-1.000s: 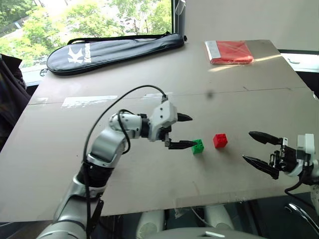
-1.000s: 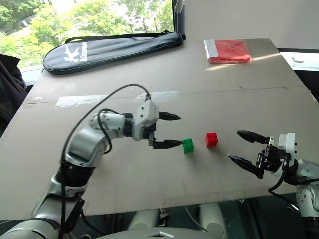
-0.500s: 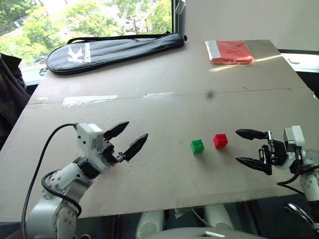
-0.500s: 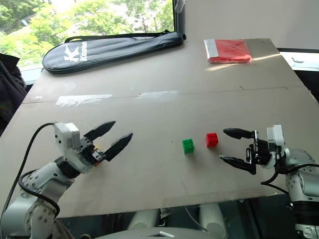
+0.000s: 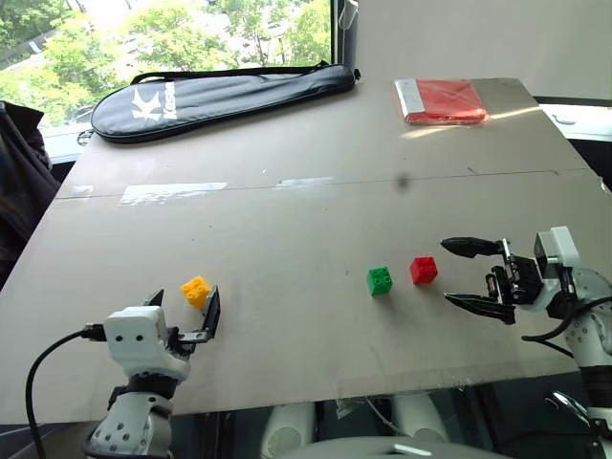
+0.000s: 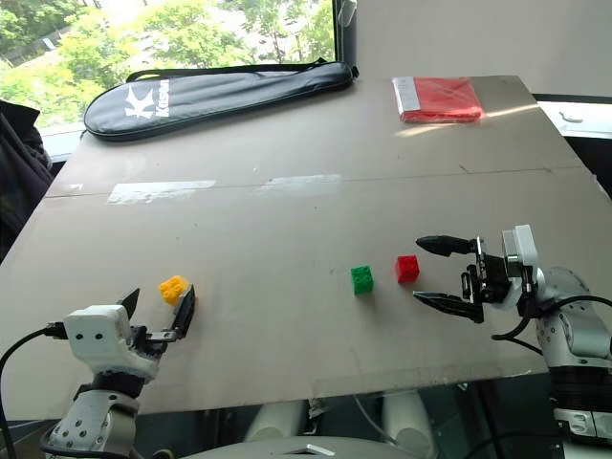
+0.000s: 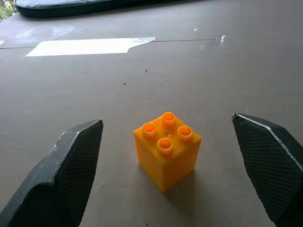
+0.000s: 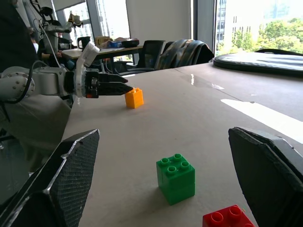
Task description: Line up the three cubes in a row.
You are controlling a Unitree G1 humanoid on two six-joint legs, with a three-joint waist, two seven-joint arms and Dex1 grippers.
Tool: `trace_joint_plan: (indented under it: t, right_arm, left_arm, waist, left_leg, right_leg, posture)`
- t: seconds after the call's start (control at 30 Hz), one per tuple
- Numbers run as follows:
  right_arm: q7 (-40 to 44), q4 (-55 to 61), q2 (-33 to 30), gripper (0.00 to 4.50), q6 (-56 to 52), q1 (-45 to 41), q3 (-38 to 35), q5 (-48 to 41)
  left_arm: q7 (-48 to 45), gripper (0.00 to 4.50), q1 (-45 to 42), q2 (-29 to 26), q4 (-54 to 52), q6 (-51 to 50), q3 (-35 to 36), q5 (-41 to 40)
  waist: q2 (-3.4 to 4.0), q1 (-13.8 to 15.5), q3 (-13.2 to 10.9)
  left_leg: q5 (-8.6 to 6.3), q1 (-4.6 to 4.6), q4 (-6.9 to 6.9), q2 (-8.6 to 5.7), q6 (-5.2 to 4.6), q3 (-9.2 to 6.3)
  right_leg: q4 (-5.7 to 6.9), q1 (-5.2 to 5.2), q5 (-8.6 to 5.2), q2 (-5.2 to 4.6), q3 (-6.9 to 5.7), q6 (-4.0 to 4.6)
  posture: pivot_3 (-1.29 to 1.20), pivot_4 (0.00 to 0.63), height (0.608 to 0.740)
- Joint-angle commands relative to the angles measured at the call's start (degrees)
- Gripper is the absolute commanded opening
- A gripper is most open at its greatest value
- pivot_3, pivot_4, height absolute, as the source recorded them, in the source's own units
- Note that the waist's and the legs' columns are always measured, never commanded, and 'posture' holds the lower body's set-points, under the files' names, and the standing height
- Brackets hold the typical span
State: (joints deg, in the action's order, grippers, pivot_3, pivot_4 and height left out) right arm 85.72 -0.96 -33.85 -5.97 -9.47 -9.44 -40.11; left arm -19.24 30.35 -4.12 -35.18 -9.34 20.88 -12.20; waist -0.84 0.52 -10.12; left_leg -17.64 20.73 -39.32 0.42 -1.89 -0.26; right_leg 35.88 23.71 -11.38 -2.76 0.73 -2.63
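Observation:
The yellow-orange cube (image 5: 195, 290) sits near the table's front left. My left gripper (image 5: 184, 308) is open and level in front of it. In the left wrist view the cube (image 7: 166, 150) stands between the spread fingers (image 7: 78, 161), touching neither. The green cube (image 5: 380, 280) and the red cube (image 5: 424, 270) stand side by side at mid-right, a small gap between them. My right gripper (image 5: 448, 273) is open, points left at the red cube from just to its right, and holds nothing. The right wrist view shows the green cube (image 8: 175, 178), the red cube (image 8: 229, 218) and the far yellow-orange cube (image 8: 134, 98).
A black racket bag (image 5: 225, 96) lies along the far left of the table. A flat red packet (image 5: 442, 100) is at the far right. A white tape strip (image 5: 172, 193) crosses the left middle. The table's front edge (image 5: 316, 392) runs just below both grippers.
My left arm has swung away from the green cube, back to the left and down, and its gripper now frames the uncovered yellow-orange cube. The right gripper has crept left toward the red cube.

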Motion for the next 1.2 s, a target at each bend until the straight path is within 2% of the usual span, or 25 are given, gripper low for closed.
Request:
trace_joint_plan:
  t: [0.03, 0.43, 0.53, 0.57, 0.6, 0.63, 0.67, 0.73, 1.07, 1.2]
  right_arm:
    - [-0.61, 1.44, 0.5, 4.5, 2.66, -0.76, -1.12, 0.48]
    - [-0.89, 0.52, -0.4, 4.5, 5.4, 0.5, -2.41, 1.09]
    - [-0.85, 0.31, -0.54, 4.5, 5.53, 0.59, -2.51, 1.07]
    - [-0.88, 0.27, -0.57, 4.5, 5.57, 0.6, -2.51, 1.07]
    - [-0.94, 0.25, -0.59, 4.5, 5.62, 0.62, -2.52, 1.08]
    - [-1.02, 0.24, -0.6, 4.5, 5.64, 0.62, -2.53, 1.1]
    - [-1.14, 0.25, -0.57, 4.5, 5.68, 0.63, -2.52, 1.15]
    - [-1.35, 0.36, -0.51, 4.5, 5.71, 0.71, -2.49, 1.2]
    - [-2.78, 1.53, -0.12, 4.5, 5.87, 2.03, -2.22, 1.12]
    - [-3.17, 1.52, -0.06, 4.5, 5.72, 2.23, -2.37, 0.91]
  left_arm:
    - [1.2, 4.45, 0.8, -0.69, 0.83, 0.46, -2.25, 1.52]
    - [5.62, 4.45, -1.56, -1.57, 6.31, 0.15, -3.06, 3.22]
    - [6.66, 3.71, -3.3, -1.9, 8.14, 0.29, -2.86, 3.28]
    - [6.86, 3.31, -3.83, -2.05, 8.62, 0.39, -2.94, 3.29]
    - [7.01, 2.59, -4.39, -2.12, 9.09, 0.51, -3.09, 3.31]
    - [7.15, 2.32, -4.86, -2.18, 9.49, 0.59, -3.25, 3.37]
    - [7.32, 1.72, -5.27, -2.18, 9.89, 0.7, -3.44, 3.39]
    - [7.51, 1.19, -5.71, -2.19, 10.41, 0.82, -3.67, 3.33]
    - [7.15, 1.19, -6.4, -3.17, 11.77, 2.93, -5.34, 4.41]
    - [-3.37, 1.19, -7.85, -9.46, 12.19, 5.43, -7.67, 0.18]
  waist:
    - [0.0, 0.02, 0.0]
    - [-0.01, 0.08, -0.01]
    - [0.0, 0.09, 0.0]
    - [0.0, 0.09, 0.0]
    - [0.0, 0.11, 0.0]
    - [0.01, 0.11, 0.0]
    - [0.01, 0.11, 0.0]
    - [0.01, 0.11, 0.01]
    - [0.07, 0.2, 0.03]
    - [0.07, 0.24, 0.03]
  left_leg:
    - [0.0, 0.0, 0.01, 0.0, 0.0, -0.01]
    - [0.0, 0.0, 0.01, 0.03, 0.0, -0.02]
    - [0.0, 0.0, 0.01, 0.03, 0.0, -0.03]
    - [0.0, -0.01, 0.01, 0.04, 0.0, -0.03]
    - [0.0, -0.01, 0.01, 0.03, 0.0, -0.02]
    - [0.0, -0.01, 0.01, 0.03, 0.0, -0.03]
    - [0.0, -0.01, 0.01, 0.04, 0.0, -0.03]
    - [0.0, -0.01, 0.01, 0.03, 0.0, -0.04]
    - [0.0, -0.03, 0.01, 0.04, 0.0, -0.04]
    - [0.01, -0.02, 0.01, 0.03, 0.0, -0.06]
  right_leg:
    - [0.0, 0.0, -0.01, 0.0, -0.01, -0.01]
    - [0.0, 0.02, -0.09, 0.0, -0.02, -0.14]
    - [0.01, 0.01, -0.09, 0.0, -0.03, -0.15]
    - [0.01, 0.01, -0.08, 0.0, -0.03, -0.14]
    - [0.01, 0.01, -0.01, -0.01, -0.03, -0.03]
    - [0.01, 0.01, 0.01, -0.01, -0.03, 0.01]
    - [0.01, 0.01, 0.02, -0.01, -0.03, 0.02]
    - [0.01, 0.01, 0.02, -0.01, -0.04, 0.03]
    - [0.03, 0.0, 0.01, -0.01, -0.03, 0.01]
    - [0.03, 0.01, 0.01, -0.01, -0.06, 0.02]
  posture:
    - [0.0, 0.15, 0.74]
    - [0.0, 0.15, 0.74]
    - [0.0, 0.15, 0.74]
    - [0.0, 0.15, 0.74]
    - [0.0, 0.15, 0.74]
    - [0.0, 0.15, 0.74]
    - [0.0, 0.15, 0.74]
    - [0.0, 0.15, 0.74]
    - [0.0, 0.15, 0.74]
    - [0.0, 0.15, 0.74]
